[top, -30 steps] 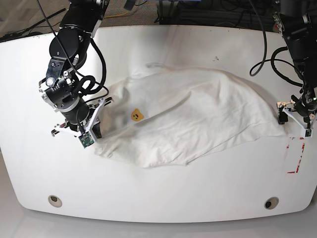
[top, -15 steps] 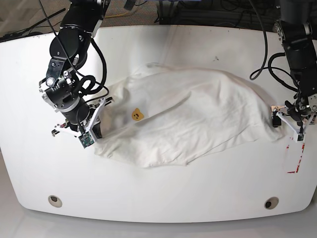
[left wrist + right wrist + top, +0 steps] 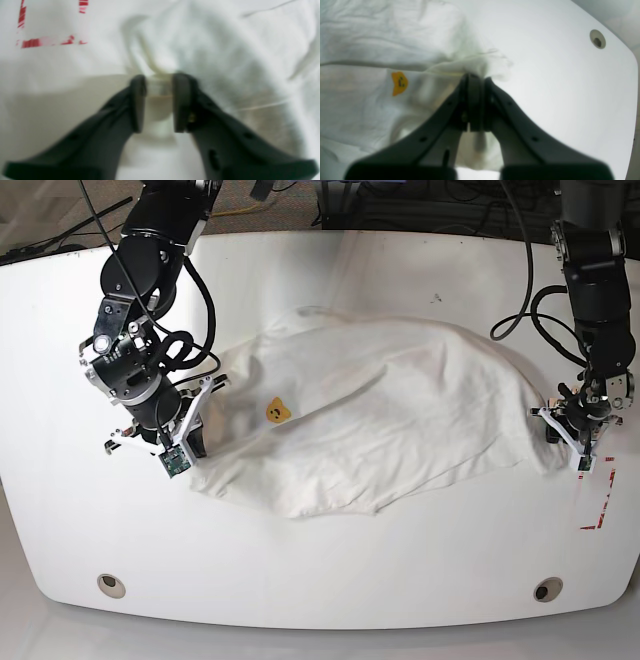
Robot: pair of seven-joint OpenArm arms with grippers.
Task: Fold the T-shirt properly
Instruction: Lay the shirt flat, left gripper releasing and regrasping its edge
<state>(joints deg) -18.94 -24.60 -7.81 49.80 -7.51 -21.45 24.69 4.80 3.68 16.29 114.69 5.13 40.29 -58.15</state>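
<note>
The white T-shirt (image 3: 380, 410) lies crumpled across the middle of the table, its small orange bear face (image 3: 277, 412) facing up. On the left of the base view, my right gripper (image 3: 185, 448) is shut on the shirt's edge. The right wrist view shows that gripper (image 3: 475, 77) pinching bunched cloth, with the bear face (image 3: 399, 83) to its left. My left gripper (image 3: 572, 438) sits at the shirt's right edge. In the left wrist view its jaws (image 3: 158, 82) stand narrow, with a fold of the T-shirt (image 3: 225, 50) squeezed between the pads.
Red tape marks (image 3: 597, 498) lie on the white table just right of my left gripper, and show again as tape marks (image 3: 50, 41) in the wrist view. Two round holes (image 3: 111, 585) (image 3: 547, 589) sit near the front edge. Cables hang behind the table.
My left gripper has moved in from the tape marks onto the shirt's right edge and closed on a fold of cloth. The right arm has not moved.
</note>
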